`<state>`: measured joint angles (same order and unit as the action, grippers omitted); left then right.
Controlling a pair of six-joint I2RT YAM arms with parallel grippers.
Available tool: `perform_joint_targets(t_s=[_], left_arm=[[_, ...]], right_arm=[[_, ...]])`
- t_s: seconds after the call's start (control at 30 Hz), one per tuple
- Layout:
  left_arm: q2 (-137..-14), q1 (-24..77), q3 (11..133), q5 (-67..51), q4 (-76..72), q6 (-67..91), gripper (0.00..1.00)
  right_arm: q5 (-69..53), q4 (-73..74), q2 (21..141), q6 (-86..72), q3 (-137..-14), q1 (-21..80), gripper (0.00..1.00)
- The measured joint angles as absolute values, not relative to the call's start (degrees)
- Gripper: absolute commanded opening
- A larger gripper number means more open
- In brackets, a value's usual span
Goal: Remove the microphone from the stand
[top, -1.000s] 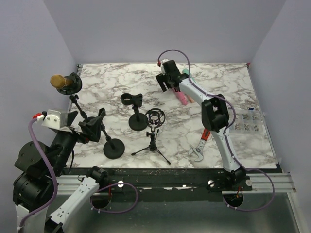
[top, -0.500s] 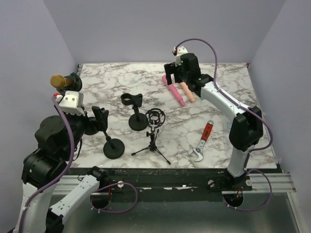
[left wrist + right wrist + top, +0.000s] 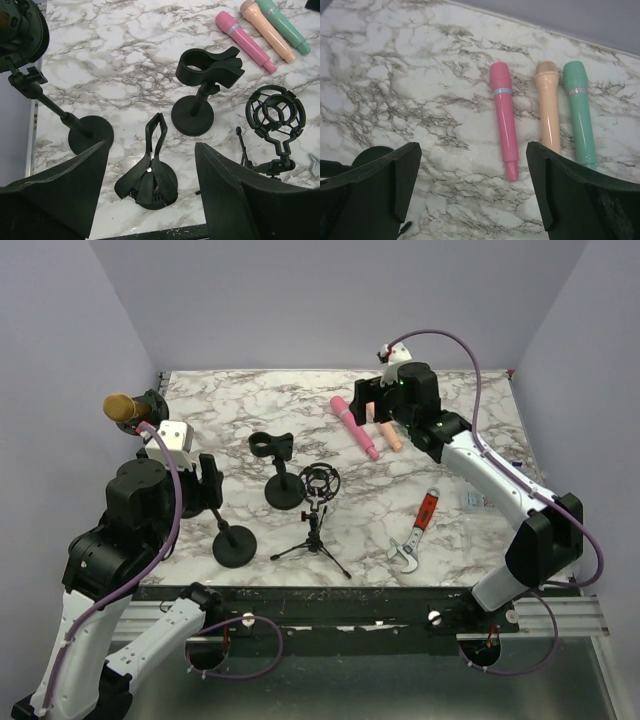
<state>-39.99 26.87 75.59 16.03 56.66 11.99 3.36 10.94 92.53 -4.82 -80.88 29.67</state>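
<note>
A gold microphone [image 3: 120, 406] sits in the clip of a black stand [image 3: 152, 412] at the table's far left. In the left wrist view that clip [image 3: 22, 30] fills the top left corner and its base [image 3: 90, 136] stands below it. My left gripper [image 3: 205, 483] is open and empty, hovering to the right of that stand and above a spring-clip stand [image 3: 150, 175]; it also shows in the left wrist view [image 3: 150, 200]. My right gripper [image 3: 385, 400] is open and empty at the far middle, above a pink microphone [image 3: 502, 117].
Pink [image 3: 357, 426], peach [image 3: 549, 112] and green [image 3: 581, 112] microphones lie side by side at the back. An empty clip stand [image 3: 277, 465], a tripod with a shock mount [image 3: 318, 510] and a red wrench [image 3: 415, 535] stand in the middle.
My left arm has lowered and swung forward over the table's left side. My right gripper has moved up, right and back, still above the pink microphone.
</note>
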Motion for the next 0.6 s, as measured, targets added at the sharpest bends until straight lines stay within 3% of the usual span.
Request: perform_joint_targets(t_s=[0.1,0.6], left_arm=[[-40.0,26.9,74.4,16.3,56.9,11.9,0.63],[-40.0,26.9,69.2,17.6,53.1,11.3,0.13]], right_arm=[[3.1,9.5,89.2,-5.3,-80.2,29.7,0.94],[2.0,7.0,86.1,-7.1,-77.7,29.7,0.95]])
